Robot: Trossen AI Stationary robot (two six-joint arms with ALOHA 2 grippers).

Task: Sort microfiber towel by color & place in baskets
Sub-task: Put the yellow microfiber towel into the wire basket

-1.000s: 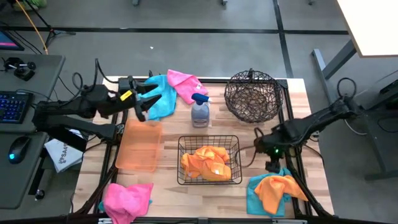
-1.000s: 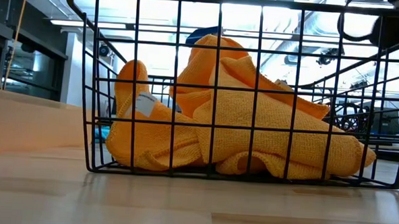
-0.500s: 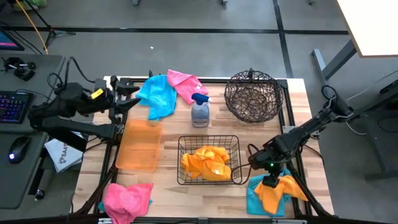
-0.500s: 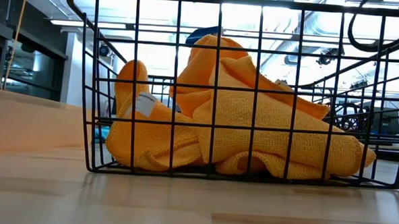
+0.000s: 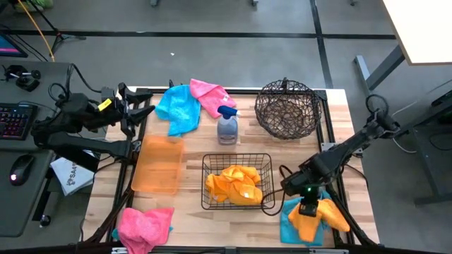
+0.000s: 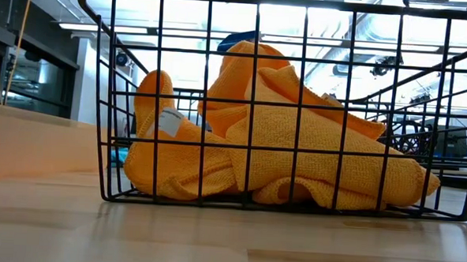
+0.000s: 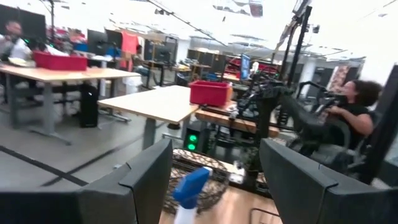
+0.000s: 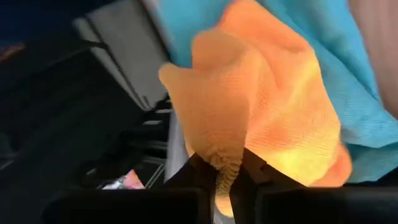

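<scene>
An orange towel (image 5: 318, 215) lies on a teal towel (image 5: 288, 224) at the table's near right corner. My right gripper (image 5: 306, 209) stands over it, shut on the orange towel (image 8: 267, 118). More orange towels (image 5: 236, 185) lie in the black rectangular wire basket (image 5: 237, 156), as the low view (image 6: 280, 149) shows. A teal towel (image 5: 178, 107) and a pink towel (image 5: 210, 95) lie at the far edge. Another pink towel (image 5: 145, 226) lies near left. My left gripper (image 5: 141, 116) is open and empty at the far left, apart from the teal towel. My right gripper pinches a raised fold of the orange towel (image 8: 225, 163) between its two fingers (image 8: 193, 177). It comes from above, pointing down. The rest of the towel lies bunched on the teal towel (image 8: 348, 93) beneath it.
A flat orange tray (image 5: 157, 164) lies at the left. A dark round wire basket (image 5: 287, 109) stands far right. A grey spray bottle with a blue trigger (image 5: 227, 125) stands between them and shows in the left wrist view (image 7: 189, 186). People sit in the room beyond.
My left gripper has drawn back from the teal towel toward the table's left edge. My right gripper has gone toward the near edge and closed on the orange towel, which is now bunched under it.
</scene>
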